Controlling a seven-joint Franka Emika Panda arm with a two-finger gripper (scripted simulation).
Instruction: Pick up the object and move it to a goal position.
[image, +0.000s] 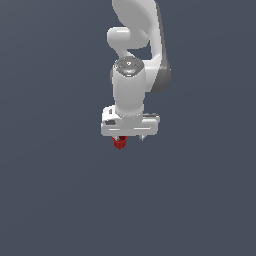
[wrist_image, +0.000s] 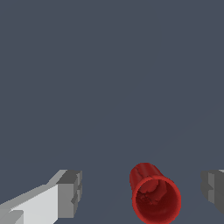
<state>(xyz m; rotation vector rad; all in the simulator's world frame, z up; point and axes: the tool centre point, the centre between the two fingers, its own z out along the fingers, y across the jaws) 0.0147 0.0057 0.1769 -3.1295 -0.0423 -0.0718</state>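
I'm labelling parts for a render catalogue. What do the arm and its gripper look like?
The arm is glossy white with rounded links, dark grey joint sections and a grey cap disc. The gripper is a boxy white bar. Its fingers are white with blocky grey tips. No cables or markings show.

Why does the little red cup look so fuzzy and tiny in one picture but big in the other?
In the exterior view the red cup is small, blocky and soft-edged under the gripper, with flat light and no clear shadow. In the wrist view the camera sits close, so the cup looks big, with jagged edges.
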